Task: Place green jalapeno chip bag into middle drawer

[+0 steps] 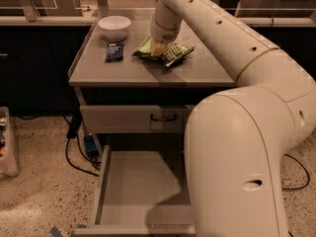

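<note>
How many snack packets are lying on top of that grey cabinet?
2. A crinkled light-green foil chip bag sits mid-top under the robot's tool; a small dark blue packet lies left of it. The arm may hide others.

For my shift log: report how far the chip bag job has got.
Done: the middle drawer is open. In hand: the end effector is down on the green jalapeno chip bag on the cabinet top. Left: lift it, lower it into the drawer, release.
</note>
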Robot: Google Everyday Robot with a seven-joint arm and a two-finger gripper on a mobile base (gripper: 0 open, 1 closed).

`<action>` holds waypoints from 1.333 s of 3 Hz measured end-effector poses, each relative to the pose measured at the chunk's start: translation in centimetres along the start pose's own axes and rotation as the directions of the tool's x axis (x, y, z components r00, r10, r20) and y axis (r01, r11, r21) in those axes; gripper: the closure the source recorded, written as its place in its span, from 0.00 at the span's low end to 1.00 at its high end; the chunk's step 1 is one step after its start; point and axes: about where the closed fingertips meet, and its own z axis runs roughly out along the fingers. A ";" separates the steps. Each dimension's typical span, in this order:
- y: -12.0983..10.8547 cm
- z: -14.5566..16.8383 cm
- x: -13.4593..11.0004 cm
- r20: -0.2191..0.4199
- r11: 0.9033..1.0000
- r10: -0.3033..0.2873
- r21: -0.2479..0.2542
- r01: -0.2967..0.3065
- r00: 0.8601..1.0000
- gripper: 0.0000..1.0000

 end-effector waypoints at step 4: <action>-0.6 -7.3 -1.4 -0.046 0.991 -0.076 0.103 0.080 0.996 1.00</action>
